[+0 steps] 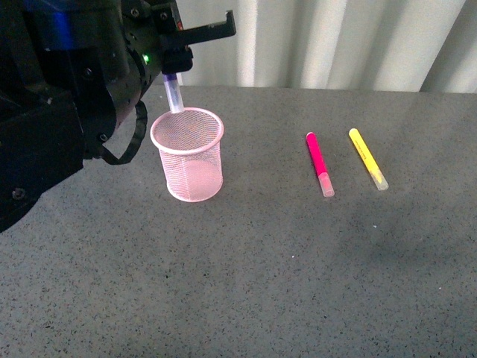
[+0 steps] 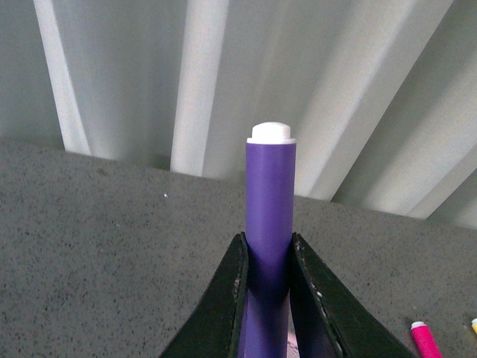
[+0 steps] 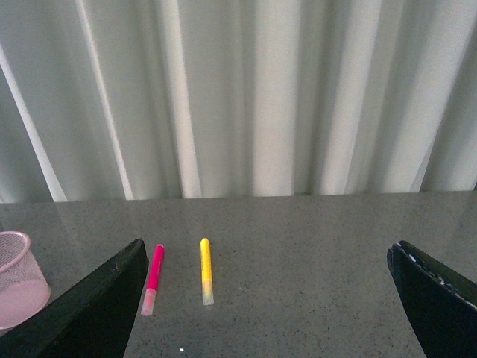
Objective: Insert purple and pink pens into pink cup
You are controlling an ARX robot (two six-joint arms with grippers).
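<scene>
Black and bulky, the left arm fills the upper-left side of the front view, and its left gripper hangs over the pink cup. The jaws pinch the purple pen partway along its barrel. That pen stands close to upright and leans slightly. Its clear cap points down at the cup's far rim; I cannot tell whether the tip has passed the rim.

The cup is a pale pink wire-mesh cylinder with a solid rim. It stands upright on the grey speckled table, left of centre and nearer the far edge.

The pink pen lies flat, well to the right of the cup. Its barrel is magenta, its long axis runs roughly from far edge to near edge, and its clear cap is towards the near edge. The yellow marker lies near it on the right, nearly parallel and also cap-near.

The left wrist view adds what the front view hides: the dark purple barrel ends in a white plug, and the black fingers press on both sides of it.

Only the right wrist view shows the right gripper. Its jaws are spread wide with nothing between them. Beyond them lie the pink pen and yellow marker, with part of the cup at the picture's edge.
</scene>
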